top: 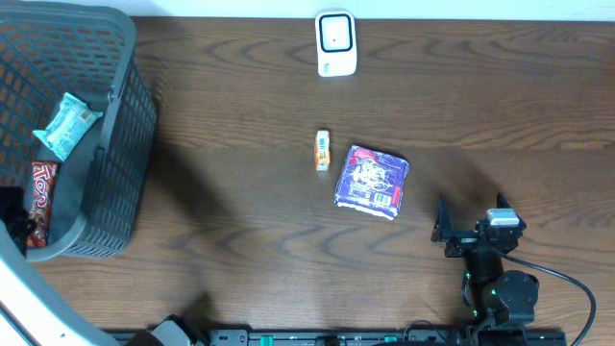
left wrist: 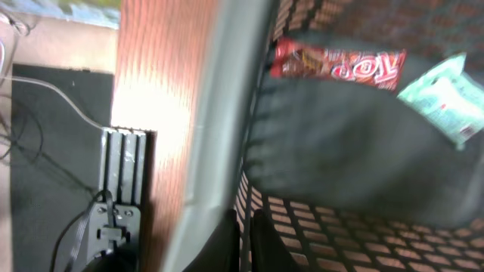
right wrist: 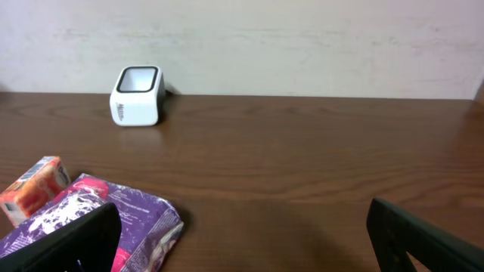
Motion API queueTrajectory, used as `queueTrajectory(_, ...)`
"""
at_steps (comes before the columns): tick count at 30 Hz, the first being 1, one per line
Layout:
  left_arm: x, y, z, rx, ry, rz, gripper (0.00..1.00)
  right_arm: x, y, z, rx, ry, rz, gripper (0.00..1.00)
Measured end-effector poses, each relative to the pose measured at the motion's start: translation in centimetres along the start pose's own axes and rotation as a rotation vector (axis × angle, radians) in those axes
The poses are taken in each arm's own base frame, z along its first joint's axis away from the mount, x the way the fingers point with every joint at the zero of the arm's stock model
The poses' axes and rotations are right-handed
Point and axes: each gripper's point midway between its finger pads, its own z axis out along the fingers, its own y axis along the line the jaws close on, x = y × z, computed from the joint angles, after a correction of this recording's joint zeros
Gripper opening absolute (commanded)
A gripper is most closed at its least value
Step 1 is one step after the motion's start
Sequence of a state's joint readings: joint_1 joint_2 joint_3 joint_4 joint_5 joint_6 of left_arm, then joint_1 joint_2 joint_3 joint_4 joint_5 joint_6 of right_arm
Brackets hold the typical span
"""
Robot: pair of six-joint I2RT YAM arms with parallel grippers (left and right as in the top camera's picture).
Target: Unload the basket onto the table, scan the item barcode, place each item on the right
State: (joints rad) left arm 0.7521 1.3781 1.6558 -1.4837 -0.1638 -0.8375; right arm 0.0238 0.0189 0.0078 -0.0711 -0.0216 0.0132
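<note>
From above, the scanner (top: pixel 336 43) stands at 12 o'clock on the counter (top: pixel 231 250), face up. The purple packet (top: pixel 373 180) lies flat just right of centre with a barcode strip along its 6 o'clock edge. A small orange box (top: pixel 322 151) lies near it at 10 o'clock, apart from it. Your right fingers (top: pixel 471 226) sit low at 4 o'clock of the packet, well clear of it, spread wide with nothing between them. The basket (top: pixel 125 115) fills the 9 o'clock end. It holds a teal pack (top: pixel 67 123) and, at its 7 o'clock, a red bar (top: pixel 40 197). Your left arm (top: pixel 14 279) comes in at the 8 o'clock corner, and a dark part of it sits just beside the bar.

In the left wrist view, your left fingers (left wrist: pixel 246 242) show at 6 o'clock, pressed together over the basket's grey rim (left wrist: pixel 219 113), and you can see nothing gripped between them. The bar (left wrist: pixel 340 64) lies at 1 o'clock inside the mesh, with the teal pack (left wrist: pixel 442 94) touching it at 3 o'clock.

In the right wrist view, the two dark finger ends stand at 7 and 5 o'clock, far apart, with the purple packet's right end showing between them, beside the left one. The packet (right wrist: pixel 113 227) lies at 8 o'clock, partly behind the 7 o'clock one. The box (right wrist: pixel 32 189) is just beyond it at 9 o'clock. The scanner (right wrist: pixel 138 96) stands far off at 10 o'clock, by the wall (right wrist: pixel 302 38).
</note>
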Motion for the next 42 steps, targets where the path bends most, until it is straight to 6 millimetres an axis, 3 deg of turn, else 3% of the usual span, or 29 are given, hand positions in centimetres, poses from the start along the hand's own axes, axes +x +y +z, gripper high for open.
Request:
queueTrajectory(4,1.4,-2.0,2.4,0.020,0.117,0.092,0.07,0.0,0.0,0.0,0.000,0.000,0.000,0.99)
queueTrajectory(8,2.4,-3.2,2.8,0.062,0.169,0.192,0.08,0.0,0.0,0.0,0.000,0.000,0.000,0.99)
queueTrajectory(19,6.6,-1.2,1.5,-0.008,0.312,0.343,0.07,0.0,0.0,0.0,0.000,0.000,0.000,0.99)
queueTrajectory(33,7.7,-1.7,1.1,0.010,0.324,0.393,0.07,0.0,0.0,0.0,0.000,0.000,0.000,0.99)
queueTrajectory(40,7.5,-1.2,-0.7,0.080,0.268,0.387,0.08,0.0,0.0,0.0,0.000,0.000,0.000,0.99)
queueTrajectory(42,7.0,-2.0,-1.0,0.131,0.229,0.379,0.12,0.0,0.0,0.0,0.000,0.000,0.000,0.99)
